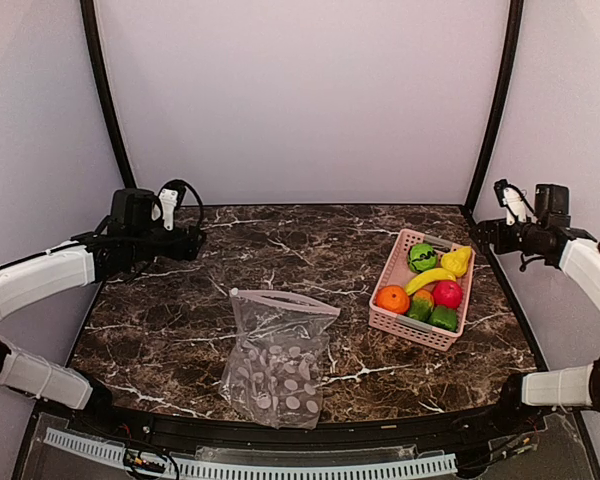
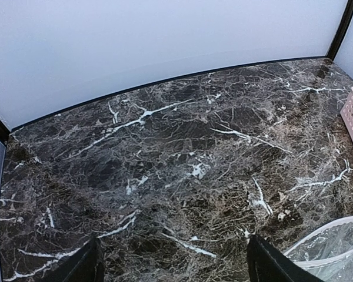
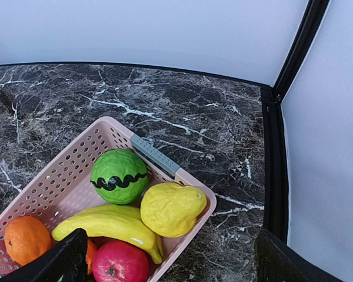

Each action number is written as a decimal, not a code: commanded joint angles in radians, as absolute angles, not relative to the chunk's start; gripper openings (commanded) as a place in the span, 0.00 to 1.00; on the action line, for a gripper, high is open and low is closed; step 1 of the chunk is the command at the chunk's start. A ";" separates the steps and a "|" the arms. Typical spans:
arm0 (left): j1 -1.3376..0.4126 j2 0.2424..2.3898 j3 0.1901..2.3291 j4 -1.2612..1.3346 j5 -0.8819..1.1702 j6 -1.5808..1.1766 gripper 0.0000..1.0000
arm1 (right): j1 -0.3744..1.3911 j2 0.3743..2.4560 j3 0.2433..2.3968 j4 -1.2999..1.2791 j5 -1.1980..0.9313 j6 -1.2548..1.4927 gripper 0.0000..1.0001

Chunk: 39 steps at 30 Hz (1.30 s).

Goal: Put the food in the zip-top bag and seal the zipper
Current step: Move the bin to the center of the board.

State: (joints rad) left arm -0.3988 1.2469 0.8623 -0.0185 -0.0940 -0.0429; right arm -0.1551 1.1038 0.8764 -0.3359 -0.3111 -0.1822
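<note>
1. The left fingers (image 2: 85, 267) stand wide apart and empty over bare dark marbled bench (image 2: 182, 170). The right fingers (image 3: 62, 261) are just as wide, holding nothing, above the right end of the bench.
2. Below the right fingers sits a pink slotted plastic basket (image 3: 59, 170) holding all the glossy toy food: a green ball with a black wavy line (image 3: 119, 175), a yellow pear (image 3: 172, 208), a yellow banana (image 3: 109, 223), an orange (image 3: 26, 239) and a red-pink fruit (image 3: 120, 261).
3. The clear floppy polka-dot zip-top bag (image 1: 277, 372) lies at the near middle, left of the basket, with no food in it. Its pale pinkish zipper strip (image 1: 283, 300) is at the far end, and its mouth seems slightly agape.
4. The task appears to be at its start. The next move likely calls for the right arm to descend onto an upper piece, such as the pear, while the left arm goes to hold the bag's mouth open.
</note>
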 commanded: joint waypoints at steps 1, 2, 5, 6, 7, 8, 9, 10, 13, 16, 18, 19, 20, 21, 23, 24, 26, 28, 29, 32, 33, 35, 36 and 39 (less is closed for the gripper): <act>-0.389 1.247 0.848 0.012 -0.014 -0.065 0.82 | -0.170 1.150 0.931 -0.316 -0.370 -0.203 0.97; -0.388 1.247 0.848 0.003 0.003 -0.068 0.81 | -0.172 1.180 0.953 -0.337 -0.401 -0.234 0.98; -0.392 1.241 0.850 -0.018 0.097 -0.068 0.80 | -0.174 1.297 1.053 -0.426 -0.480 -0.266 0.97; -0.395 1.240 0.850 -0.031 0.119 -0.067 0.79 | -0.174 1.337 1.091 -0.460 -0.511 -0.270 0.95; -0.403 1.243 0.855 -0.039 0.161 -0.059 0.79 | -0.171 1.372 1.124 -0.486 -0.542 -0.275 0.93; -0.408 1.246 0.860 -0.056 0.188 -0.056 0.79 | -0.160 1.405 1.153 -0.508 -0.568 -0.276 0.91; -0.423 1.255 0.873 -0.067 0.224 -0.049 0.79 | -0.145 1.432 1.173 -0.518 -0.583 -0.277 0.90; -0.432 1.261 0.882 -0.089 0.245 -0.037 0.80 | -0.123 1.452 1.188 -0.525 -0.585 -0.278 0.89; -0.501 1.309 0.941 -0.146 0.266 -0.018 0.88 | -0.040 1.512 1.222 -0.543 -0.579 -0.274 0.86; -0.558 1.356 0.978 -0.153 0.248 -0.033 0.93 | 0.050 1.584 1.252 -0.554 -0.581 -0.238 0.81; -0.592 1.383 0.987 -0.116 0.209 -0.070 0.93 | 0.091 1.638 1.269 -0.546 -0.587 -0.202 0.80; -0.611 1.401 0.998 -0.109 0.190 -0.083 0.92 | 0.112 1.683 1.289 -0.550 -0.587 -0.187 0.78; -0.618 1.412 1.008 -0.107 0.146 -0.104 0.92 | 0.133 1.718 1.313 -0.560 -0.582 -0.174 0.77; -0.629 1.432 1.028 -0.113 0.123 -0.113 0.90 | 0.153 1.751 1.336 -0.568 -0.581 -0.162 0.77; -0.636 1.459 1.057 -0.135 0.075 -0.133 0.90 | 0.186 1.811 1.381 -0.581 -0.579 -0.136 0.76; -0.637 1.472 1.066 -0.140 0.070 -0.135 0.90 | 0.200 1.837 1.402 -0.584 -0.571 -0.120 0.76; -0.639 1.489 1.079 -0.148 0.068 -0.132 0.90 | 0.221 1.887 1.446 -0.598 -0.551 -0.084 0.76; -0.640 1.504 1.096 -0.171 0.065 -0.130 0.89 | 0.230 1.924 1.490 -0.614 -0.529 -0.039 0.76; -0.640 1.507 1.100 -0.182 0.066 -0.129 0.89 | 0.235 1.936 1.501 -0.620 -0.529 -0.024 0.76; -0.641 1.507 1.100 -0.183 0.075 -0.130 0.89 | 0.260 1.957 1.518 -0.630 -0.517 -0.008 0.76; -0.641 1.506 1.099 -0.182 0.075 -0.133 0.89 | 0.271 1.967 1.525 -0.636 -0.504 -0.007 0.76; -0.641 1.507 1.097 -0.179 0.073 -0.138 0.89 | 0.289 1.996 1.548 -0.647 -0.495 -0.009 0.76; -0.641 1.509 1.099 -0.177 0.074 -0.140 0.89 | 0.297 2.016 1.565 -0.654 -0.491 -0.009 0.76; -0.643 1.508 1.100 -0.173 0.073 -0.149 0.89 | 0.315 2.085 1.638 -0.661 -0.473 -0.024 0.71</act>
